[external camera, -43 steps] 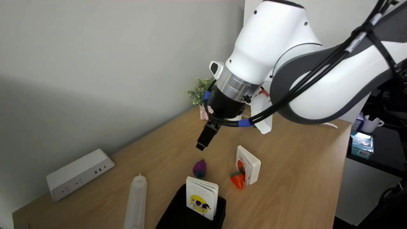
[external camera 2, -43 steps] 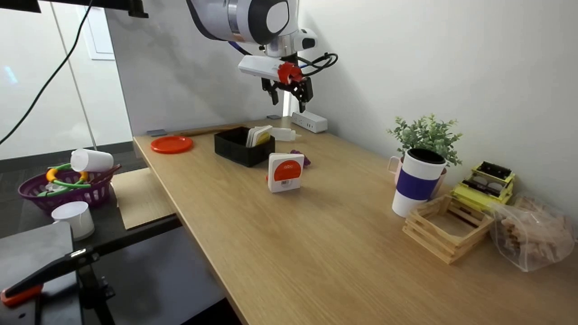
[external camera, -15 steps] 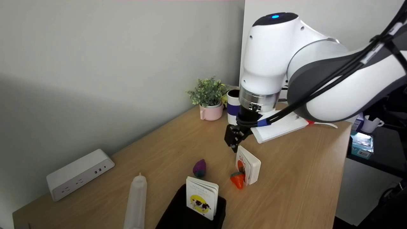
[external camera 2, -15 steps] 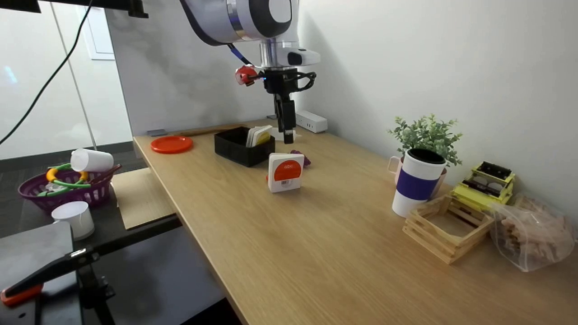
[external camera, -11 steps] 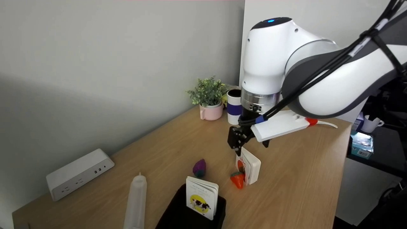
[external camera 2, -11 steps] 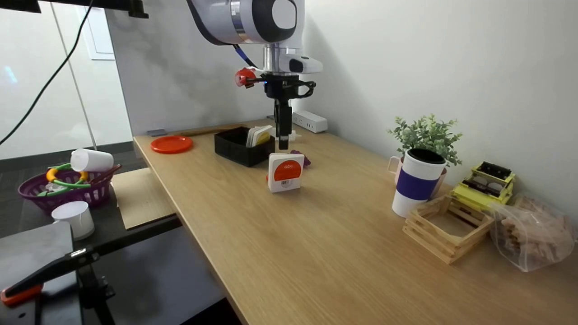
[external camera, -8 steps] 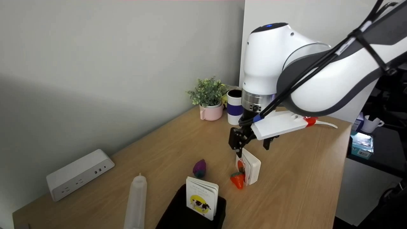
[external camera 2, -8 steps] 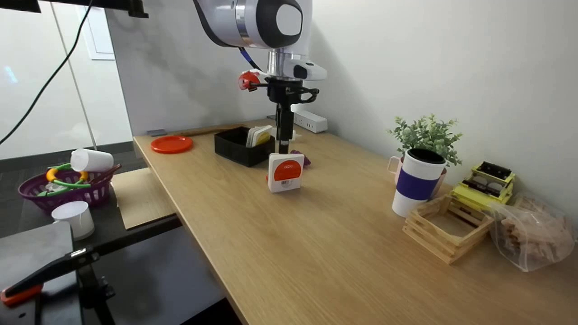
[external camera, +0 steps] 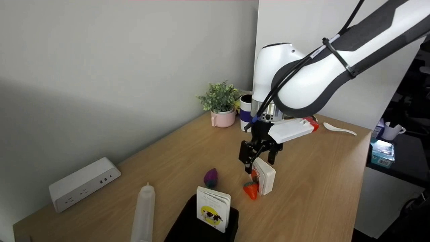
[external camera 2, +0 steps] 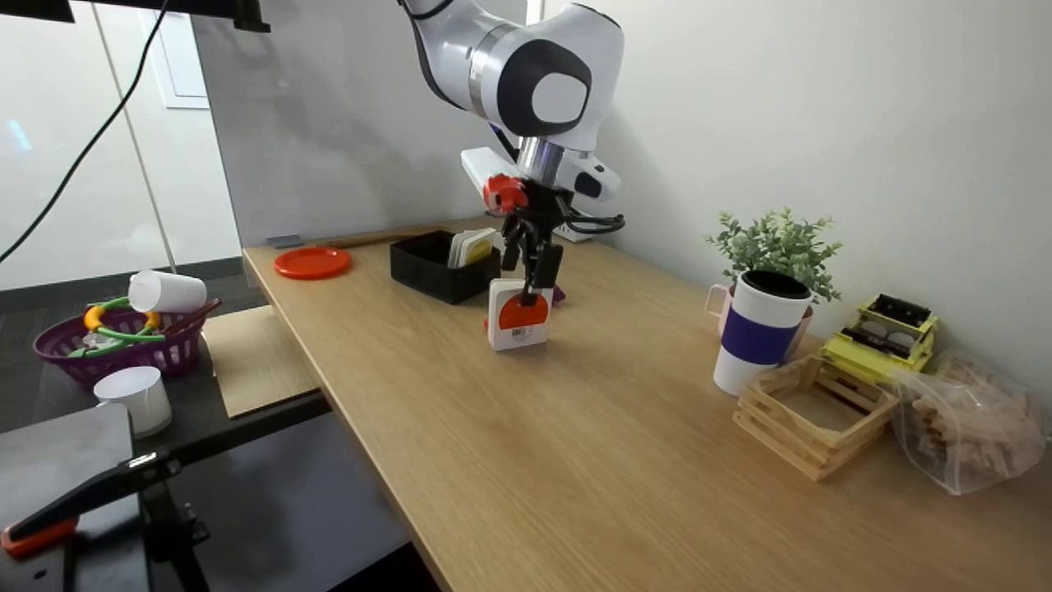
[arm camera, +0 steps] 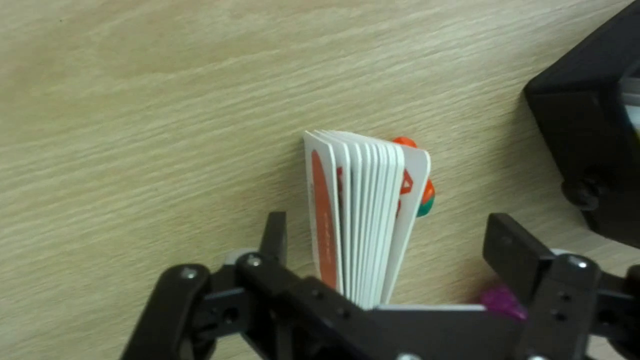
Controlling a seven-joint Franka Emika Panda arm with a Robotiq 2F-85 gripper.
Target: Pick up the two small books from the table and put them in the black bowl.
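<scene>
End effector (arm camera: 390, 232), blocky black fingers (arm camera: 515, 255) parted, straddles a fanned, squarish white book (arm camera: 362, 215).

Gripper (arm camera: 390, 237) spread over a fanned book (arm camera: 367, 200)

I see the book upright on the wooden table (arm camera: 150, 125), red marks on both outer leaves. The fingers (arm camera: 274, 240) stand wide, one to each side with table showing between, while the gripper hides its lower end. A small orange-and-green thing (arm camera: 428, 194) peeps from behind; a purple thing (arm camera: 502, 301) shows by one finger; the black bowl (arm camera: 562, 130) sits apart.
</scene>
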